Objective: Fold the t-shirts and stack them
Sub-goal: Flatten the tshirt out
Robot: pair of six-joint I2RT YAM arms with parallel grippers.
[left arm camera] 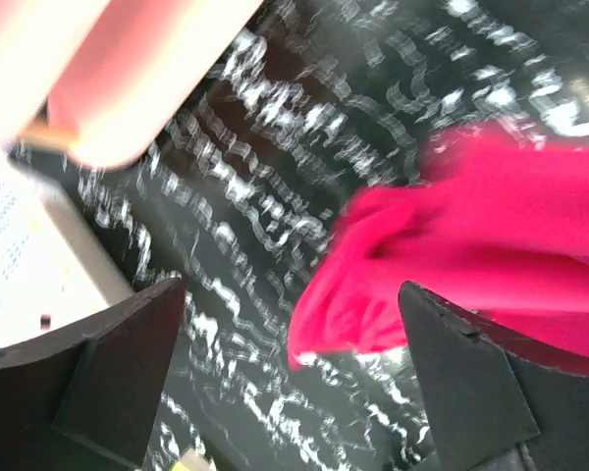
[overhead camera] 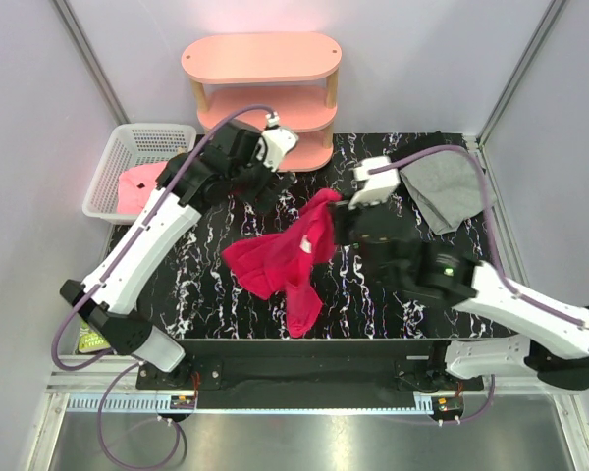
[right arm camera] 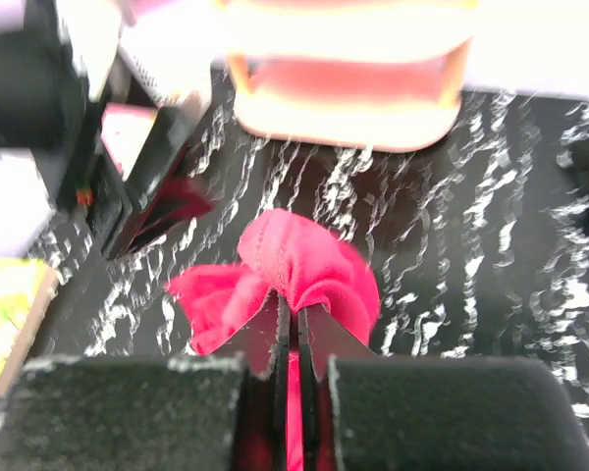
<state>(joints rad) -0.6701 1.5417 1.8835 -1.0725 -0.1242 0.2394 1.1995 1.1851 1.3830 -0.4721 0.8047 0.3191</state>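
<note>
edges first: the black, white-veined surface (overhead camera: 196,285) is hemmed at its far side by a pink three-tier oval shelf (overhead camera: 262,59). a white mesh basket (overhead camera: 103,182) holding a pink cloth (overhead camera: 139,186) sits just off its far left corner. bare marble shows along the near left, between my left arm and the red cloth. my right arm lies across the near right corner. a plain light grey t-shirt (overhead camera: 447,191) lies folded at the far right corner, reaching the right edge, apart from the other shirt.

the bright crimson-red t-shirt (overhead camera: 280,260) is in the middle of the surface, bunched and unfolded. one peak is raised off the marble. the rest drapes down and spreads toward the left, with a tail trailing to the near edge.

my right tool (right arm camera: 294,312) has its fingers almost together, clamped on that raised peak of red cloth. my left tool (left arm camera: 290,294) is spread wide and grips nothing, hovering by the shelf's foot at the far side. the red shirt's edge lies below it, and i cannot tell whether they touch.
</note>
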